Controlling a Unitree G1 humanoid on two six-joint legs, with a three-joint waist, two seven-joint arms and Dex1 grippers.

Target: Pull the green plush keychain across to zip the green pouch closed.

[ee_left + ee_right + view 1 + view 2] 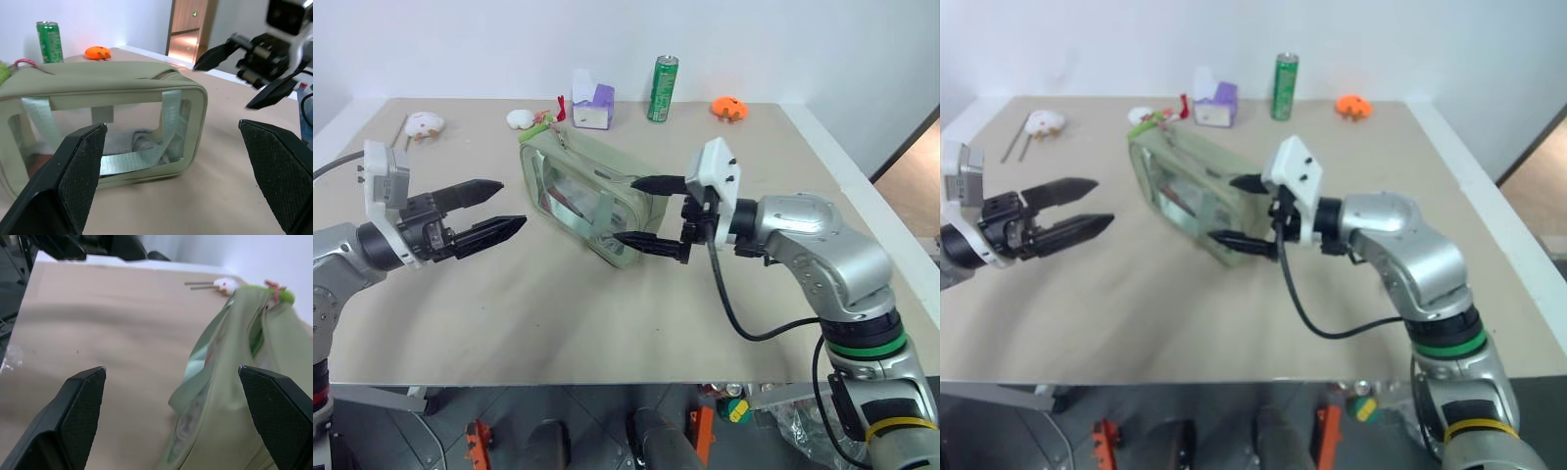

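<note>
The green pouch (582, 191) lies on the tan table, long side running from far left to near right, with clear sides and a webbing strap (171, 110). Its top seam gapes open in the right wrist view. The green plush keychain (530, 132) sits at the pouch's far end, a lime-green lump with a red ribbon bit (281, 294). My right gripper (628, 210) is open at the pouch's near end, one finger above the top and one in front of the corner, not gripping it. My left gripper (509, 204) is open, left of the pouch and clear of it.
Along the back of the table stand a green drink can (663, 88), a purple-white box (593, 108), an orange toy (728, 108) and small white plush toys (424, 124). Bare table (538, 313) spreads in front of the pouch toward the near edge.
</note>
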